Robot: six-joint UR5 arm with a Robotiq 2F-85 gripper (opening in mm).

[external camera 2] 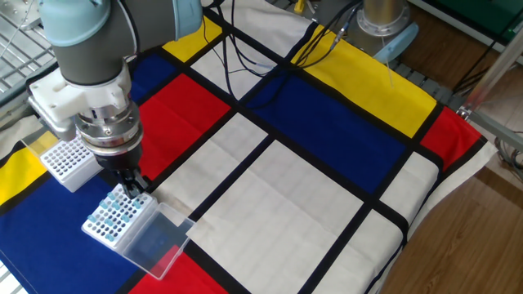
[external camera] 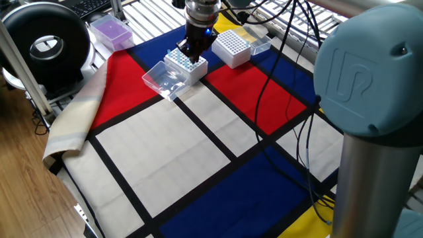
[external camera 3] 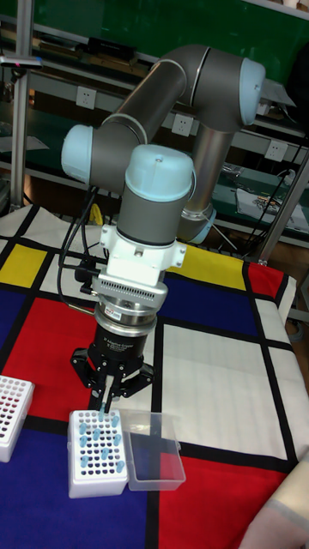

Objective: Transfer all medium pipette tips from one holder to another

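Several medium pipette tips (external camera 3: 94,446), small pale-blue cones, stand in a white holder (external camera: 187,66) (external camera 2: 114,233) (external camera 3: 77,487). My gripper (external camera: 188,50) (external camera 2: 131,189) (external camera 3: 106,405) hangs just over that holder's far edge. Its fingers are pinched together on one tip, which points down at the rack's back row. A second white holder (external camera: 232,47) (external camera 2: 68,160) (external camera 3: 12,418) stands close by with bare holes showing and no blue in it.
A clear plastic lid (external camera: 161,79) (external camera 2: 159,243) (external camera 3: 154,459) lies hinged open beside the tip holder. A purple tip box (external camera: 111,30) sits at the cloth's far corner. Black cables (external camera: 277,79) trail across the chequered cloth. The arm's base column (external camera: 370,132) fills the right side.
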